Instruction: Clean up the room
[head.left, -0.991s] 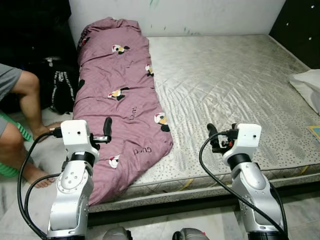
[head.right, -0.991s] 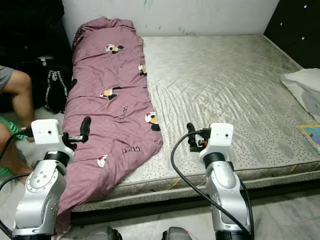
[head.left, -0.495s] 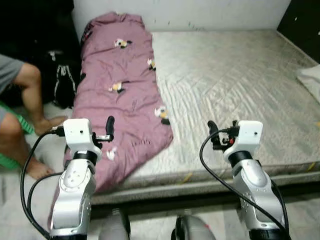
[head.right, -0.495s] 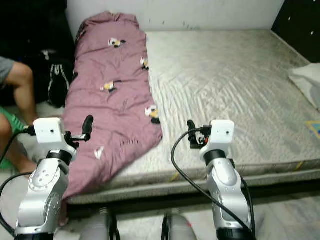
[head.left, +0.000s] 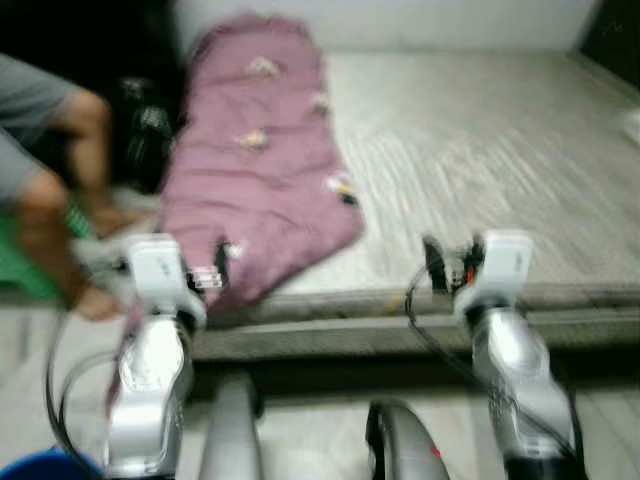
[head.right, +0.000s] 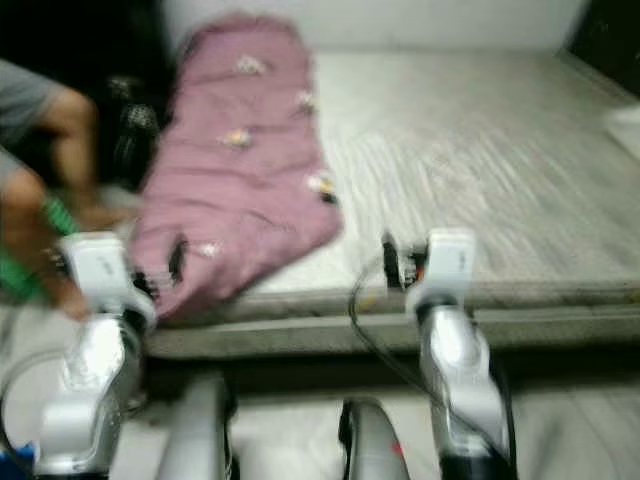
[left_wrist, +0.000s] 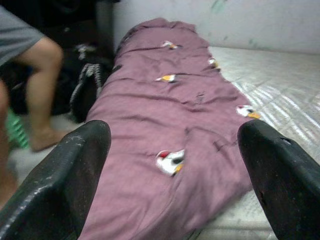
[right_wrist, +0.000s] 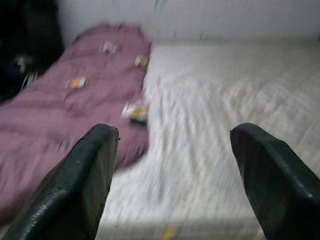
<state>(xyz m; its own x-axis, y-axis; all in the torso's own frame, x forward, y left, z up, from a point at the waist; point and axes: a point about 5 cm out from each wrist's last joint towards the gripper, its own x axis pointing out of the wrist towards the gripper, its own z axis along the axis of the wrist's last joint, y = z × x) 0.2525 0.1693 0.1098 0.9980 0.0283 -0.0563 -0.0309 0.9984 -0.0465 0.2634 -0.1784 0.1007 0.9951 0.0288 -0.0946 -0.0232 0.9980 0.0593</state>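
A purple quilt (head.left: 265, 150) with small cartoon prints lies along the left side of the bare grey mattress (head.left: 480, 140). Its near end droops over the bed's front left corner. My left gripper (head.left: 222, 262) is held up in front of that drooping end, short of the bed edge. In the left wrist view its fingers (left_wrist: 75, 175) stand wide open with the quilt (left_wrist: 170, 110) between them at a distance. My right gripper (head.left: 432, 265) hovers at the mattress's front edge, open and holding nothing, and the bare mattress (right_wrist: 210, 115) lies beyond it. The head views are blurred.
A person sits at the left beside the bed, with a bare leg (head.left: 50, 170) near my left arm. A black bag (head.left: 150, 130) rests against the bed's left side. Something green (head.left: 25, 270) lies under the person. A blue object (head.left: 30, 468) shows on the floor at the lower left.
The whole picture has shifted and blurred, so the camera has moved. The bed now sits higher in view and more floor shows. Both arms keep their raised pose with open fingers.
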